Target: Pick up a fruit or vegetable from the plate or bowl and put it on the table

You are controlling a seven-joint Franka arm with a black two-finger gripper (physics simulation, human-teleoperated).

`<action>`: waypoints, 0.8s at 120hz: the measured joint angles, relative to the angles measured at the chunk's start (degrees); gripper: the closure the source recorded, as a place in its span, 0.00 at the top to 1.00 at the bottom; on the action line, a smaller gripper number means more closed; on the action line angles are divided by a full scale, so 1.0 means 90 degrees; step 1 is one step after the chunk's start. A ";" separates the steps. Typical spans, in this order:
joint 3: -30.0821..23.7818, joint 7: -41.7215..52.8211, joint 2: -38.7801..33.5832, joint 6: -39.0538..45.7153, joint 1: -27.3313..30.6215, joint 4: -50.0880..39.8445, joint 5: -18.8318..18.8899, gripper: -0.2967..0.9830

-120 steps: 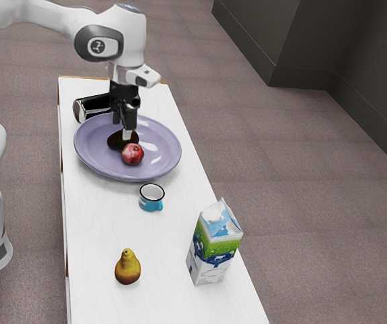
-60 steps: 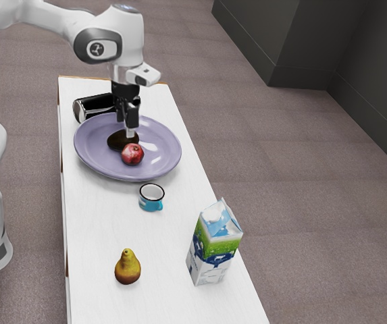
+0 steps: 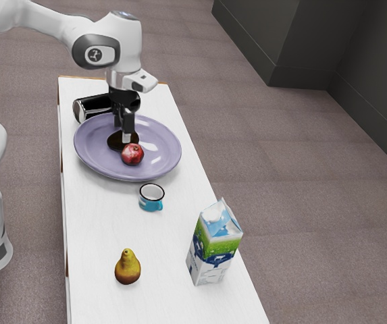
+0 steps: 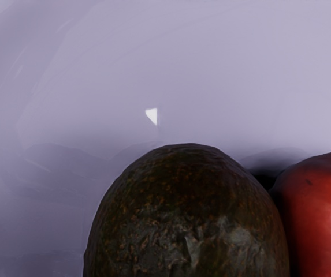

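Over the purple plate (image 3: 161, 156), my gripper (image 3: 122, 132) points down with its two fingers apart, at the dark avocado (image 3: 117, 141). The nearer finger overlaps the avocado's outline in the exterior view. Beside the avocado on the plate lies a red fruit (image 3: 132, 154), like an apple or pomegranate. Large at the lower edge of the wrist view is the avocado (image 4: 188, 219), close under my hand, with the red fruit (image 4: 318, 213) next to it. Whether a finger touches the avocado, I cannot tell.
A black can (image 3: 92, 106) lies behind the plate on the white table (image 3: 98, 216). Toward the exterior view's bottom are a blue mug (image 3: 150, 198), a pear (image 3: 127, 267) and a milk carton (image 3: 214, 244) near the table's edge.
My gripper has come down slightly and shifted a little toward the exterior view's left, lower at the avocado. The fruits and plate have not moved.
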 joint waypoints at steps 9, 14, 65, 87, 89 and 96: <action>0.0000 0.0013 -0.0004 0.0024 -0.0002 -0.0003 0.0004 0.77; -0.0001 0.0019 -0.0006 0.0047 -0.0002 -0.0005 0.0010 0.77; 0.0254 0.0059 -0.0110 0.0272 -0.0071 -0.0255 0.0202 0.77; 0.0258 0.0068 -0.0107 0.0453 -0.0075 -0.0252 0.0238 0.77; 0.0257 0.0068 -0.0106 0.0480 -0.0077 -0.0251 0.0240 0.77; 0.0255 0.0069 -0.0110 0.0573 -0.0079 -0.0249 0.0248 0.77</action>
